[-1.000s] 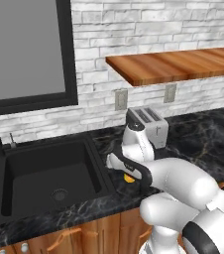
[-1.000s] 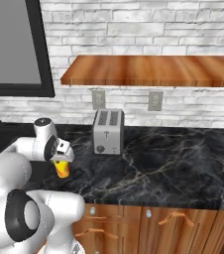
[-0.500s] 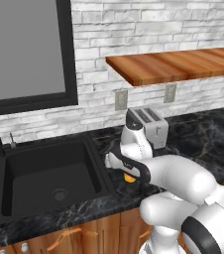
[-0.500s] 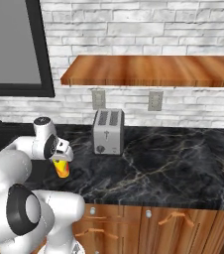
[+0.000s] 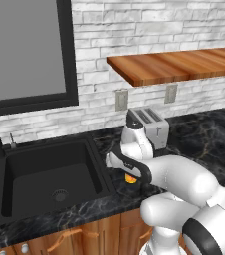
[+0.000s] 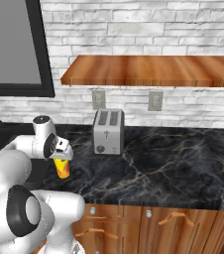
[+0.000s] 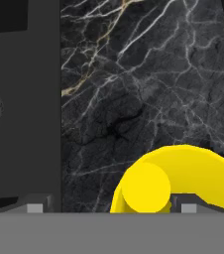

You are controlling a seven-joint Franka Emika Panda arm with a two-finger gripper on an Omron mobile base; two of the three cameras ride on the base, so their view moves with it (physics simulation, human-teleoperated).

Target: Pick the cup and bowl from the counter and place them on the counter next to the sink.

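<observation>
Gripper [image 7: 109,207], previously clamped on the cup [image 7: 176,181], now with jaws spread wide and released either side of its rim, the cup standing upright on the counter [image 7: 148,79] just beside the sink [image 7: 20,104].

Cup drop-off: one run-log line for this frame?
phase: release | cup: upright on counter beside sink | gripper: above cup | bowl: pending

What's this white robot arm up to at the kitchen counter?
It is moving a small yellow cup over beside the sink. The cup stands upright on the black counter, just right of the basin. The gripper hangs right above it with its jaws apart, so the cup seems to be set down. A toaster stands nearby.
</observation>
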